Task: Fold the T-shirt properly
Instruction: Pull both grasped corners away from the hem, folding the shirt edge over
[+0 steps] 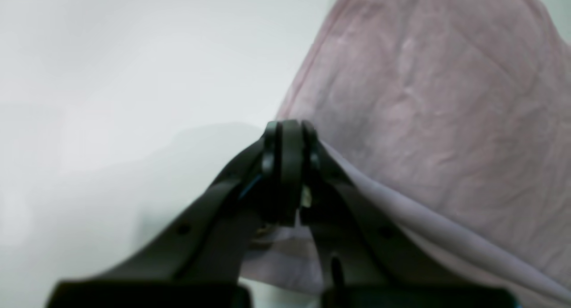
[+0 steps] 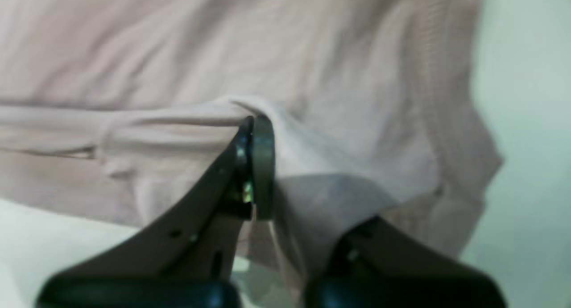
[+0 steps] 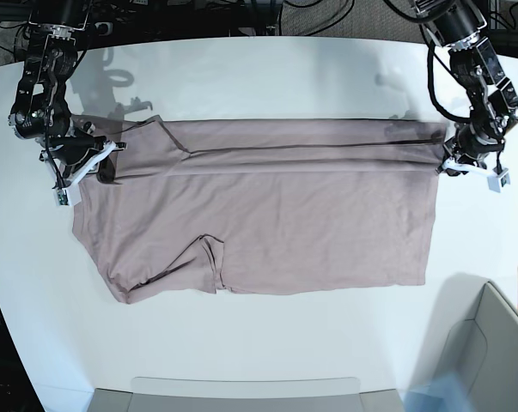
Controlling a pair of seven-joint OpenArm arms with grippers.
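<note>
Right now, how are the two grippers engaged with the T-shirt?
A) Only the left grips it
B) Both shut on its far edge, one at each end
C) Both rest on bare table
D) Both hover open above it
B: the left gripper and the right gripper each pinch cloth at opposite ends of the T-shirt.

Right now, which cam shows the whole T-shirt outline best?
Base view: the T-shirt lies spread on the white table, all edges visible, pinched at opposite ends by the right gripper and left gripper. The wrist views show only blurred cloth by the closed jaws.
</note>
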